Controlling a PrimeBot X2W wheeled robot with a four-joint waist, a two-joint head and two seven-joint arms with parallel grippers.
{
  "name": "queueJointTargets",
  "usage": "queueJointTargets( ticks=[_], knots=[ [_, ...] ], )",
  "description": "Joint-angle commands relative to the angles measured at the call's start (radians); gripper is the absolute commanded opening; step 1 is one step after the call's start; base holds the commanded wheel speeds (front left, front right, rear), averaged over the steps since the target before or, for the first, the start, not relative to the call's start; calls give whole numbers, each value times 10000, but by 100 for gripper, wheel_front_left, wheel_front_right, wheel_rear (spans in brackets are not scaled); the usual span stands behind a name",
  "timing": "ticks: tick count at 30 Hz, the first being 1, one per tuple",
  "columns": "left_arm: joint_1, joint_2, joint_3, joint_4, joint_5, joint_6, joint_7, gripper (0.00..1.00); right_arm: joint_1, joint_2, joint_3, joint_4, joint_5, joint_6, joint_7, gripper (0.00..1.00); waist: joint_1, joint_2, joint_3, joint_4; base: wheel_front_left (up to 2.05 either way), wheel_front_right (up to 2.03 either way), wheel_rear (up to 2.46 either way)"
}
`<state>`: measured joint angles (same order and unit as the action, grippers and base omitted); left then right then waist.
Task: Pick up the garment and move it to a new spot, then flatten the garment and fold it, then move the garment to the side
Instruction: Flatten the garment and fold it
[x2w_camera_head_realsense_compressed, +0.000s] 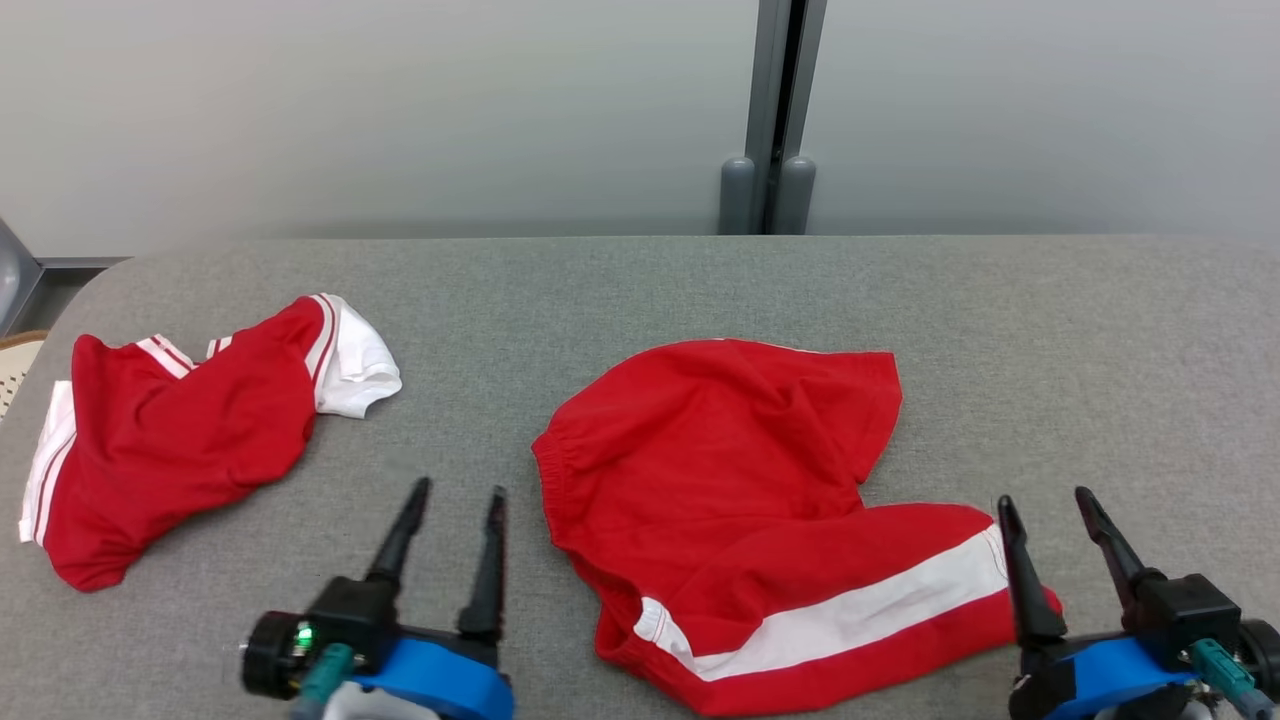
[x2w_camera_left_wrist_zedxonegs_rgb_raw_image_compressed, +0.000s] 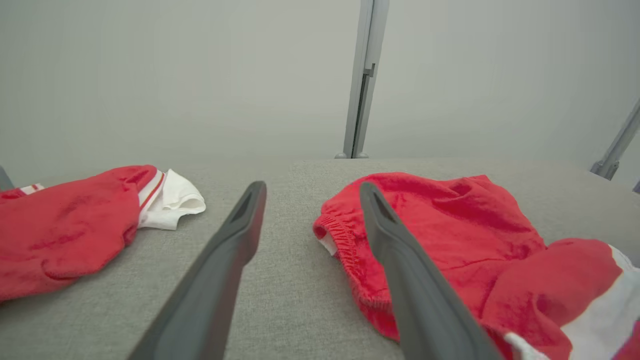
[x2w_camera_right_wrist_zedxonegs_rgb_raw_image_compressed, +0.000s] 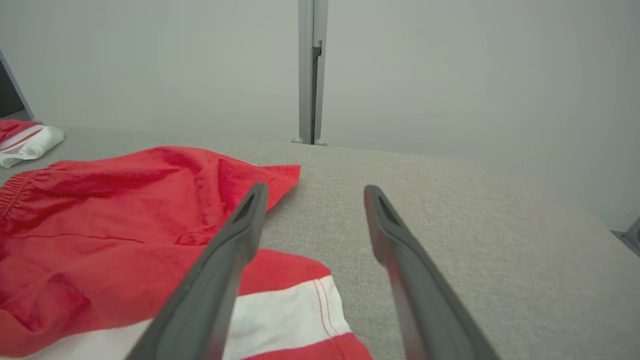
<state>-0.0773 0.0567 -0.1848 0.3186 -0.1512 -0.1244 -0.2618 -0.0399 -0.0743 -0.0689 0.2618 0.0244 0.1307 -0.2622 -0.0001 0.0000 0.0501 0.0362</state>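
Soft, even light, faint shadows, no glare; wrist views blur close up and bend at edges.

Three cameras over one grey padded table: one high, two low.

The head view looks forward and down from above the near edge, taking in the table (x2w_camera_head_realsense_compressed: 1000, 330) from side to side, up to the far wall and its grey post (x2w_camera_head_realsense_compressed: 770, 120). The left wrist view sits low and close to the surface, facing the far wall along the left gripper (x2w_camera_left_wrist_zedxonegs_rgb_raw_image_compressed: 312, 188). The right wrist view does the same further right, along the right gripper (x2w_camera_right_wrist_zedxonegs_rgb_raw_image_compressed: 314, 189). All three share the red shorts (x2w_camera_head_realsense_compressed: 720, 470) and the post. The head and left wrist views also share the red-and-white shirt (x2w_camera_head_realsense_compressed: 180, 440) at far left, and the right wrist view catches its white sleeve at the left edge.
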Motion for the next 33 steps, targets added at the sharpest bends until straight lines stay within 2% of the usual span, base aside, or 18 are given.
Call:
queueJointTargets(
  ticks=[1,7,16,23,33],
  knots=[
    [-140,60,-69,21,-45,-72,-40,100,-65,-102,-39,71,-89,1,-41,100,1,0,4,-6,0,0,0],
    [-352,550,-2255,172,-964,-54,241,100,-421,-664,-57,1180,-69,1,-41,100,1,0,30,-88,0,0,0],
    [-510,1399,-4650,10,-2299,-57,1218,100,-1058,-1040,404,2647,38,1,-41,100,1,0,92,-123,0,0,0],
    [-647,1869,-5604,244,-2986,-58,1630,100,-1721,-1184,955,3901,225,1,-41,100,1,0,250,-159,0,0,0],
    [-1306,1704,-6424,1073,-3516,-58,1417,100,-2668,-1343,1964,5512,786,1,-41,100,1,0,573,-90,0,0,0]
  ],
)
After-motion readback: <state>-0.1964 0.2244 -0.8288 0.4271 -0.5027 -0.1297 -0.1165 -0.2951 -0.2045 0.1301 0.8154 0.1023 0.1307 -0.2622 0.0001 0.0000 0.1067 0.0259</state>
